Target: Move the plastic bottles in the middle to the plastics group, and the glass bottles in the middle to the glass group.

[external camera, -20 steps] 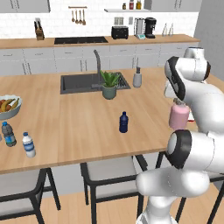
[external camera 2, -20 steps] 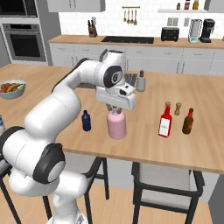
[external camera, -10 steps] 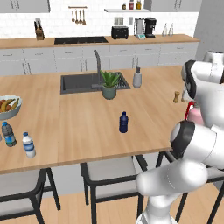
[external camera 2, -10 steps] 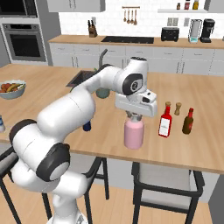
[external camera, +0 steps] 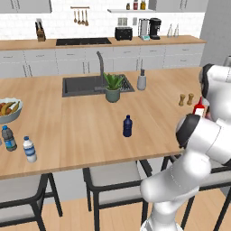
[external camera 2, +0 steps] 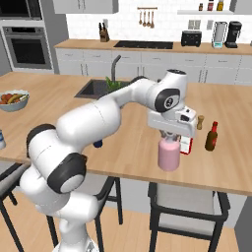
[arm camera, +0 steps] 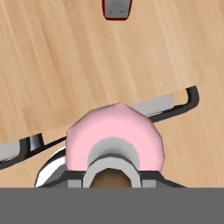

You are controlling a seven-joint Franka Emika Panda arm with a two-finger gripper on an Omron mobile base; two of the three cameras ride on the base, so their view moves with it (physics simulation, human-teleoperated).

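Holding the pink bottle by its neck, my jaws narrowly closed around it, I have it beside the red bottle, well above the surface, out at the table's front edge. I should carry it further in over the table, then lower it upright, clear of the 2 glass neighbours, before releasing.
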